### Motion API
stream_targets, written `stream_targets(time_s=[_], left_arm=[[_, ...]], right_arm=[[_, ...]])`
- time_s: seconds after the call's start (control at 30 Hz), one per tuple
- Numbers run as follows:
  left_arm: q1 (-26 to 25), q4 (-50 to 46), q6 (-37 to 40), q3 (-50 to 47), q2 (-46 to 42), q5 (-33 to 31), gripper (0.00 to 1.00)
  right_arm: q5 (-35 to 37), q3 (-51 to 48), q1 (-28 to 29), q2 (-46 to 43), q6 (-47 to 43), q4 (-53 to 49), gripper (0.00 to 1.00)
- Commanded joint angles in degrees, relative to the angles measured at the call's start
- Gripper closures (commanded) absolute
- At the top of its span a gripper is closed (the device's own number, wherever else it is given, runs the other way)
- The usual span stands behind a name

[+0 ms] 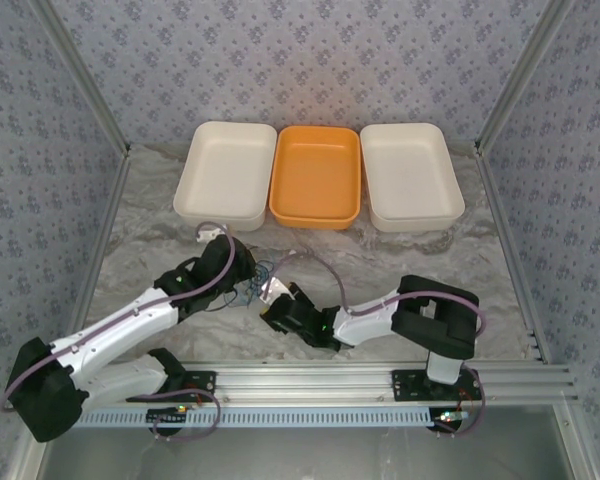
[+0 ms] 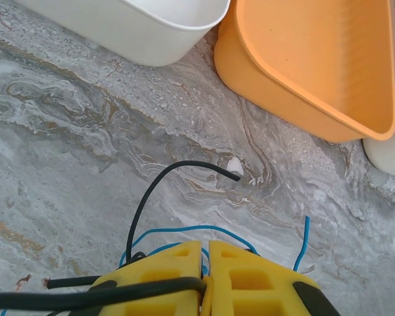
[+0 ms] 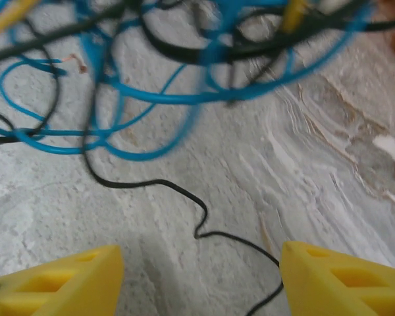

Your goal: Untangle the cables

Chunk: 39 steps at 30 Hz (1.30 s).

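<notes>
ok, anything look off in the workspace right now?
Just the cables: blue and dark wires in a knotted clump, pinched by the left end effector. Trays sit in a neat row; no spill or damage visible.

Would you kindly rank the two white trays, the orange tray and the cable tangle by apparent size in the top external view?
1. left white tray and right white tray: look alike, tied
2. orange tray: slightly narrower
3. cable tangle: smallest

A white tray (image 1: 225,175), an orange tray (image 1: 316,178) and another white tray (image 1: 410,176) stand side by side. Grey marbled tabletop (image 1: 380,262) lies beneath them.
</notes>
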Motion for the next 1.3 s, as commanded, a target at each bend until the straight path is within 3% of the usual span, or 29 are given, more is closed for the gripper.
stream_targets(time_s=[0.0, 0.33, 0.37, 0.47, 0.53, 0.7, 0.87, 1.27], left_arm=[[0.84, -1.77, 0.40, 2.31, 0.81, 2.08, 1.00], [1.03, -2.41, 0.49, 2.90, 0.83, 3.08, 1.00], [1.05, -2.54, 0.49, 2.96, 0.75, 3.08, 1.00], [1.16, -3.99, 0.81, 3.60, 0.35, 2.19, 1.00], [1.87, -6.74, 1.35, 4.64, -0.41, 0.23, 1.00], [8.61, -11.08, 3.82, 5.45, -4.24, -1.17, 1.00], [15.54, -9.65, 5.65, 4.90, -4.82, 3.66, 1.00], [19.99, -9.00, 6.10, 1.56, -5.24, 5.00, 0.97]], right_arm=[[3.25, 2.61, 1.37, 2.26, -7.68, 4.76, 0.32], [8.03, 9.26, 0.73, 7.53, -9.11, 2.07, 0.39], [7.87, 9.72, 0.61, 7.72, -9.09, 1.36, 0.44], [4.12, 11.00, -0.10, 6.97, -7.86, -3.70, 0.84], [1.95, 10.50, -0.45, 4.91, -6.39, -7.47, 1.00], [-2.40, 2.63, -2.93, -4.75, -2.92, -11.87, 1.00], [-11.38, -2.61, -7.50, -14.42, -1.88, -15.38, 1.00], [-13.43, -5.18, -18.55, -29.47, 2.65, -22.94, 1.00]])
